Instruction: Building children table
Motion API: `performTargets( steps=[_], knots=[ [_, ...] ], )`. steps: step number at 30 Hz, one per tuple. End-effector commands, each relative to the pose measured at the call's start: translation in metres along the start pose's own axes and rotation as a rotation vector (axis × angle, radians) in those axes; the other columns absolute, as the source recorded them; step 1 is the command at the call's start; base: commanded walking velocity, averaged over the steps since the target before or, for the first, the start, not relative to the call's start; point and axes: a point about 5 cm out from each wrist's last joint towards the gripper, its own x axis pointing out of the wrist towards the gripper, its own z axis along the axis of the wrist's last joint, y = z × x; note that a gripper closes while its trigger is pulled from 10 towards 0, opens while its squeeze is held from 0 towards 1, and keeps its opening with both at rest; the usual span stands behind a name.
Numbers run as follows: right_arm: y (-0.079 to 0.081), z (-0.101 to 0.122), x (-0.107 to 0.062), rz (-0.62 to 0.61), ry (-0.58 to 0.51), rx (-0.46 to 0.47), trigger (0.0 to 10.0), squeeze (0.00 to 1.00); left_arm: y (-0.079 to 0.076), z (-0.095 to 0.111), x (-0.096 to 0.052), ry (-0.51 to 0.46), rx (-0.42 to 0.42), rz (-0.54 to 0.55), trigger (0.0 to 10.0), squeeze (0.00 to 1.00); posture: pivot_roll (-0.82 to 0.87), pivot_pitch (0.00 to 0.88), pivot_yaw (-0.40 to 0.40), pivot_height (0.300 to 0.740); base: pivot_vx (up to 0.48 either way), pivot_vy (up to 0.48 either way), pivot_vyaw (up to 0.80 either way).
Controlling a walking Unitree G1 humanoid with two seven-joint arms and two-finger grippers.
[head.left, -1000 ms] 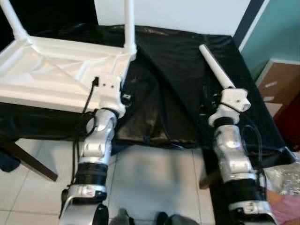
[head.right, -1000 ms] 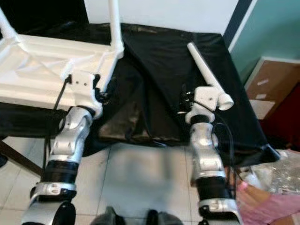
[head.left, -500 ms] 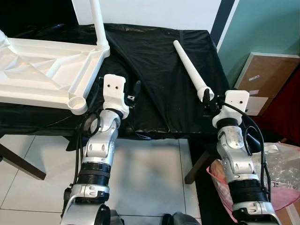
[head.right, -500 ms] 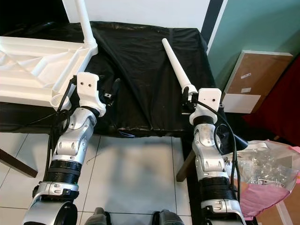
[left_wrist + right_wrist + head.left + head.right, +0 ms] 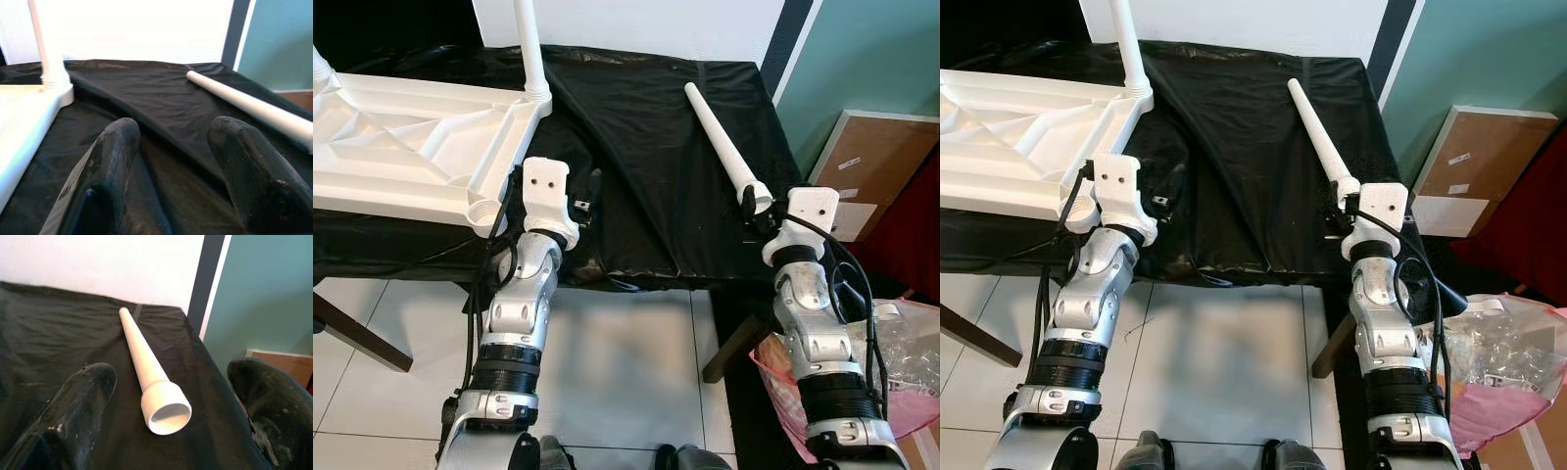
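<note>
A white children's table top (image 5: 401,137) lies upside down on the black-covered table (image 5: 636,127), at the left. One white leg (image 5: 530,49) stands screwed into its far corner, and an empty round socket (image 5: 485,210) faces me at the near corner. A loose white table leg (image 5: 722,147) lies on the cloth at the right, its wide hollow end (image 5: 166,415) toward me. My right gripper (image 5: 171,396) is open just behind that end, a finger on either side. My left gripper (image 5: 176,161) hovers open over the cloth beside the table top.
A cardboard box (image 5: 867,166) leans against the teal wall at the right. A clear plastic bag of parts over pink (image 5: 906,362) sits on the floor by my right arm. White floor tiles (image 5: 626,372) lie below the table's near edge.
The camera has pulled back and shifted, so the whole scene moved. My right gripper has moved over to the leg's wide end; the left has drawn off the table top's corner.
</note>
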Motion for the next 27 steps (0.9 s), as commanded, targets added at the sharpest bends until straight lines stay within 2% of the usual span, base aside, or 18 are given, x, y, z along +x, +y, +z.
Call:
performTargets(
  steps=[1,2,3,5,8,11,18,20,23,27],
  knots=[
    [-0.011,-0.004,0.004,-0.004,0.025,-0.016,10.0,0.0,-0.021,0.004,-0.006,-0.008,-0.02,-0.26,10.0,0.0,0.01,0.176,-0.04,0.74,0.0,0.0,0.0],
    [-0.017,-0.004,0.01,0.007,0.035,-0.012,10.0,0.0,-0.029,0.01,-0.009,-0.016,-0.029,-0.347,10.0,0.0,0.02,0.194,-0.038,0.74,0.0,0.0,0.0],
    [-0.017,-0.004,0.01,0.007,0.035,-0.012,10.0,0.0,-0.029,0.01,-0.009,-0.016,-0.029,-0.347,10.0,0.0,0.02,0.194,-0.038,0.74,0.0,0.0,0.0],
    [-0.025,-0.003,0.018,0.019,0.045,-0.014,10.0,0.0,-0.039,0.016,-0.015,-0.017,-0.025,-0.463,10.0,0.0,0.03,0.206,-0.036,0.74,0.0,0.0,0.0],
    [-0.028,-0.002,0.022,0.024,0.054,-0.008,10.0,0.0,-0.042,0.019,-0.018,-0.015,-0.018,-0.51,10.0,0.0,0.04,0.235,-0.035,0.74,0.0,0.0,0.0],
    [-0.028,-0.001,0.032,0.095,0.071,-0.007,10.0,0.0,-0.048,0.025,-0.028,-0.001,-0.015,-0.608,10.0,0.0,0.06,0.282,-0.027,0.74,0.0,0.0,0.0],
    [-0.02,0.005,0.049,0.232,0.075,-0.013,10.0,0.0,-0.051,0.033,-0.039,0.033,-0.012,-0.66,10.0,0.0,0.09,0.342,-0.019,0.74,0.0,0.0,0.0],
    [-0.02,0.005,0.049,0.232,0.075,-0.013,10.0,0.0,-0.051,0.033,-0.039,0.033,-0.012,-0.66,10.0,0.0,0.09,0.342,-0.019,0.74,0.0,0.0,0.0],
    [-0.018,0.013,0.063,0.266,0.061,-0.042,10.0,0.0,-0.053,0.035,-0.045,0.06,-0.023,-0.665,10.0,0.0,0.1,0.363,-0.021,0.74,0.0,0.0,0.0],
    [-0.017,0.017,0.069,0.278,0.056,-0.051,10.0,0.0,-0.053,0.034,-0.049,0.072,-0.028,-0.68,10.0,0.0,0.11,0.374,-0.025,0.74,0.0,0.0,0.0]
  ],
)
